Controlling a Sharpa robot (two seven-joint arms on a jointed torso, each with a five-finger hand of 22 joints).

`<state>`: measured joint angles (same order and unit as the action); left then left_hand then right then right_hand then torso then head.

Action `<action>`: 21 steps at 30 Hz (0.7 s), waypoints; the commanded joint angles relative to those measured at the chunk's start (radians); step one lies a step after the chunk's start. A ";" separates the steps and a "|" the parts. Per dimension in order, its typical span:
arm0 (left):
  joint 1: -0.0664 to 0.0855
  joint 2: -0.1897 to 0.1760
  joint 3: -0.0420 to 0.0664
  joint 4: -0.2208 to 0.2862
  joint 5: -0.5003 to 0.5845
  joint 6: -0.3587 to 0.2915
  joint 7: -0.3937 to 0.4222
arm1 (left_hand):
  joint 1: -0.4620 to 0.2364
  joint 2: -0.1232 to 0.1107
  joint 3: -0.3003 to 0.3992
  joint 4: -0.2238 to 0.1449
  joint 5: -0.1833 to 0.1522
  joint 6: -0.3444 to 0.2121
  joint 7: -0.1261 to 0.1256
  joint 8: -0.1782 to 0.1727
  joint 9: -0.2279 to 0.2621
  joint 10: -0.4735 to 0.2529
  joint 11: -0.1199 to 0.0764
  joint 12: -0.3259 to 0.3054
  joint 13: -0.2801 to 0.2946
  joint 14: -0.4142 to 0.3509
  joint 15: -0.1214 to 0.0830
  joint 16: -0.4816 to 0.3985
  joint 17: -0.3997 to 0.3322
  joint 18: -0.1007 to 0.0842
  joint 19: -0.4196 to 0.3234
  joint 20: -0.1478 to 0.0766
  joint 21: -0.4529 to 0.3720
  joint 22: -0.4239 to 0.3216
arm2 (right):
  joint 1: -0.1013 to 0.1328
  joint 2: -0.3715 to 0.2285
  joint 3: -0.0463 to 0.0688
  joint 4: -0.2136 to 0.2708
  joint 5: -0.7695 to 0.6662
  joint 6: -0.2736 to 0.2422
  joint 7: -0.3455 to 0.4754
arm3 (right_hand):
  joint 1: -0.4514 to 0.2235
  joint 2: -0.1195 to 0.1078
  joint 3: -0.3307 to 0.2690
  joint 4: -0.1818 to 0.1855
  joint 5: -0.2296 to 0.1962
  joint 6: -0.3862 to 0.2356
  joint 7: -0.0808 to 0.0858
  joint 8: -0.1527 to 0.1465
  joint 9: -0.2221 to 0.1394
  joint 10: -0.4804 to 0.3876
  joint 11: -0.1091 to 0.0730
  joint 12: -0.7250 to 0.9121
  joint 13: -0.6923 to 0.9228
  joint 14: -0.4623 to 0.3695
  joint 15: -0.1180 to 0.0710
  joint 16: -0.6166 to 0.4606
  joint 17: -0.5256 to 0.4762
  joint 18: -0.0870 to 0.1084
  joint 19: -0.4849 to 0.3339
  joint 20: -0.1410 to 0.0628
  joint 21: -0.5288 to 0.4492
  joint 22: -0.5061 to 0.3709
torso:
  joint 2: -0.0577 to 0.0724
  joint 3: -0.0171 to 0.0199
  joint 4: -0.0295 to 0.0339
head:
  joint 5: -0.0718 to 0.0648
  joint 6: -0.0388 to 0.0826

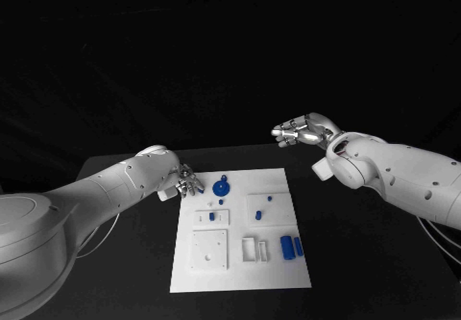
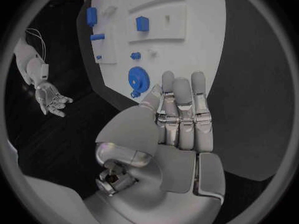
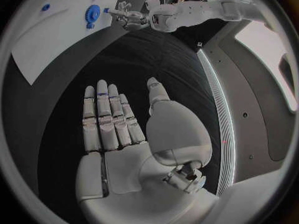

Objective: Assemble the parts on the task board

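Head view: one white task board [image 1: 240,267] on the black table [image 1: 374,267]. Blue parts on it: one gear-like disc [image 1: 222,186], two upright cylinders [image 1: 286,246] side by side, several smaller pieces. Left hand [image 1: 184,183] at the board's far left corner, right hand [image 1: 298,131] raised beyond the far edge.

Left wrist view: left hand fingers [image 2: 182,114] straight, side by side, holding a small blue piece.

Right wrist view: right hand [image 3: 124,129] flat, fingers extended, holding nothing.

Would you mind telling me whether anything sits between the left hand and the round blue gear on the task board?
A small blue piece at the fingertips does. The left hand is closed on it at the board's far left edge, and only bare white board lies between the piece and the gear.
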<state>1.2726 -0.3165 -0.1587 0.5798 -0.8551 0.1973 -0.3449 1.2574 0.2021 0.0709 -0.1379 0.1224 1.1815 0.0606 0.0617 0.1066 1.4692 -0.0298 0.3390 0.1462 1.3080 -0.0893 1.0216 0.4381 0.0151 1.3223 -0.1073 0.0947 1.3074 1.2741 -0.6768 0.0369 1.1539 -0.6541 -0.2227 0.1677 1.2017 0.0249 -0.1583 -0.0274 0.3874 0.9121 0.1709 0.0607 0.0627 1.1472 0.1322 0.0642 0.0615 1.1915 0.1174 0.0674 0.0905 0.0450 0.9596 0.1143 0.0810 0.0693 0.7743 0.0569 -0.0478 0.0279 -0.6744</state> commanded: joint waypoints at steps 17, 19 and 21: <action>0.002 -0.059 0.001 0.082 0.028 -0.105 0.027 | -0.156 -0.137 0.291 -0.067 0.259 0.124 -0.042 0.005 0.067 0.046 -0.023 0.080 0.008 0.057 -0.015 -0.010 0.046 -0.005 0.005 -0.018 0.079 0.021 | 0.000 -0.009 0.001 0.006 0.005 0.005 0.008 | -0.002 -0.004 0.002 0.009 0.006 -0.009 -0.001 -0.001 -0.002 -0.006 -0.002 -0.003 -0.001 -0.005 -0.002 -0.005 -0.001 -0.008 -0.007 0.000 0.000 -0.002 | -0.001 0.0000 0.0023 | 0.007 -0.002; 0.005 -0.078 0.002 0.113 0.033 -0.120 0.026 | -0.171 -0.138 0.297 -0.071 0.268 0.135 -0.046 0.006 0.072 0.047 -0.024 0.088 0.008 0.063 -0.016 -0.015 0.053 -0.005 0.006 -0.018 0.084 0.020 | 0.000 -0.012 0.001 0.007 0.005 0.005 0.008 | -0.002 -0.004 0.002 0.009 0.006 -0.009 -0.001 -0.001 -0.002 -0.007 -0.002 -0.003 -0.001 -0.006 -0.002 -0.005 -0.001 -0.008 -0.007 0.000 0.000 -0.002 | -0.002 0.0002 0.0031 | 0.008 -0.002; 0.008 -0.098 0.002 0.144 0.036 -0.135 0.025 | -0.177 -0.142 0.298 -0.075 0.278 0.142 -0.048 0.006 0.075 0.047 -0.024 0.095 0.009 0.067 -0.017 -0.018 0.057 -0.006 0.007 -0.019 0.087 0.020 | 0.000 -0.014 0.001 0.008 0.005 0.005 0.008 | -0.002 -0.004 0.002 0.009 0.006 -0.009 -0.001 -0.001 -0.002 -0.007 -0.002 -0.003 -0.001 -0.006 -0.002 -0.005 -0.001 -0.008 -0.007 0.000 0.000 -0.002 | -0.001 0.0002 0.0030 | 0.010 -0.002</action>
<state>1.2774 -0.4084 -0.1577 0.7075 -0.8412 0.1148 -0.3294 1.0916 0.0577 0.3590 -0.2060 0.3954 1.2026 0.0815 0.0669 0.1800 1.4804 -0.0335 0.4290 0.1544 1.3688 -0.1070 1.0105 0.4933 0.0151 1.3274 -0.1199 0.1760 1.3079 1.2741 -0.6895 0.0369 1.1593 -0.6518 -0.2227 0.1676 1.2017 0.0249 -0.1554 -0.0246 0.3873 0.9086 0.1675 0.0607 0.0627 1.1472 0.1322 0.0642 0.0615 1.1915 0.1174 0.0673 0.0905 0.0450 0.9595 0.1143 0.0810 0.0693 0.7729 0.0564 -0.0453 0.0356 -0.6763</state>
